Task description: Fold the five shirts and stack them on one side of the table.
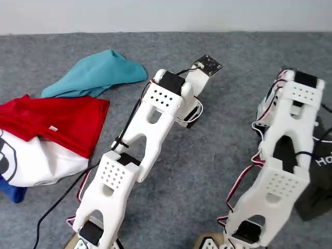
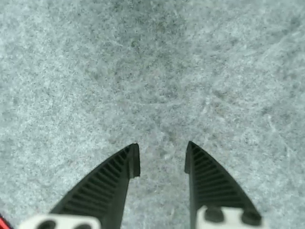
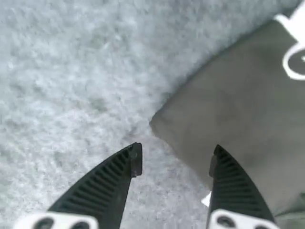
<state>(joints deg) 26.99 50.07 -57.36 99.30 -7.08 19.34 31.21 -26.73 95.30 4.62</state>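
Left gripper point(image 2: 162, 160): we see its jaws apart with nothing between them, hanging above bare grey table point(image 2: 152, 71).
Right gripper point(image 3: 174, 160): we note the jaws spread and empty; one fingertip point(image 3: 219, 160) is over the edge of the dark shirt point(image 3: 238, 105), the other over the table.
Dark shirt, location: we find it at the table's right edge in the high view point(image 1: 311, 171), partly under the right arm point(image 1: 285, 140); it carries white print.
Left arm point(image 1: 145, 124): we place it stretched over the middle of the table, apart from the shirts.
Teal shirt point(image 1: 96, 72): crumpled at the far left, touching the red shirt point(image 1: 57, 122).
Red shirt: we see it overlapping the white shirt point(image 1: 36, 161).
Blue shirt point(image 1: 13, 192): a small part sticks out from under the white one at the left edge.
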